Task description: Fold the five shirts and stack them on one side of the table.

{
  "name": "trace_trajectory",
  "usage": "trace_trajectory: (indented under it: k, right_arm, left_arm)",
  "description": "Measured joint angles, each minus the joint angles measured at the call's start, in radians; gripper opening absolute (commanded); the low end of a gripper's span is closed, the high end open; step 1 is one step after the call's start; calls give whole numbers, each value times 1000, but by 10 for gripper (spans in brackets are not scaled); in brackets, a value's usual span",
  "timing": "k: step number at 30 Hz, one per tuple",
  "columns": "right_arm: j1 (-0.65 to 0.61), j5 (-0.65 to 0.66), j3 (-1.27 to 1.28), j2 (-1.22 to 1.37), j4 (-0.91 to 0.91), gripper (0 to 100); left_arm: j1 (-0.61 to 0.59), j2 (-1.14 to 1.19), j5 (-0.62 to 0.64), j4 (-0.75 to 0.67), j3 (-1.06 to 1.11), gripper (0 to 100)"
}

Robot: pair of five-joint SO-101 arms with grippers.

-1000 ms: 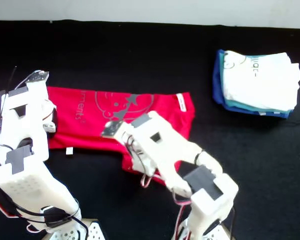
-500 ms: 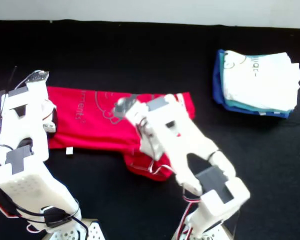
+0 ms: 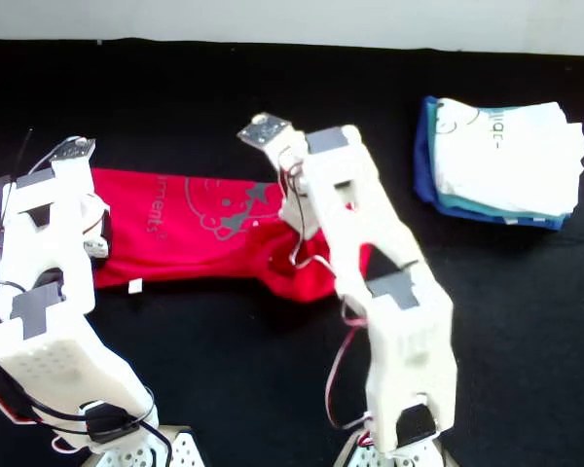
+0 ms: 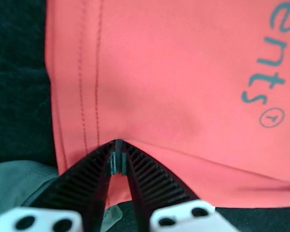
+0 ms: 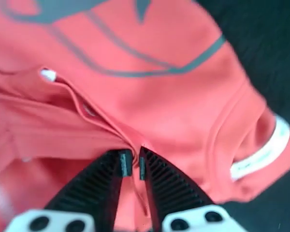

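Pinching red shirt (image 3: pixel 195 229) at two spots on black bench (image 3: pixel 224 97).
Left claw (image 4: pixel 117 162) nips the smooth hem beside double stitching. Right claw (image 5: pixel 131 164) is clamped on a bunched ridge near the white-taped collar. High view adds folded stack (image 3: pixel 501 161), well beyond right claw.

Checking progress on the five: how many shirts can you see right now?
4 for sure: the red shirt lying mid-table, and white, teal and blue stacked folded at the right. Grey cloth at the table's left edge may be a fifth.
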Motion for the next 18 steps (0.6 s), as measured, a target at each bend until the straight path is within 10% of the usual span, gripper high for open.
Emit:
trace_trajectory:
  k: [9, 18]
  right_arm:
    - [71, 0, -431, 298, 160, 298]
    - [169, -158, -764, 362, 250, 300]
  left_arm:
    - [0, 0, 0, 0, 0, 9]
    - [0, 0, 0, 0, 0, 9]
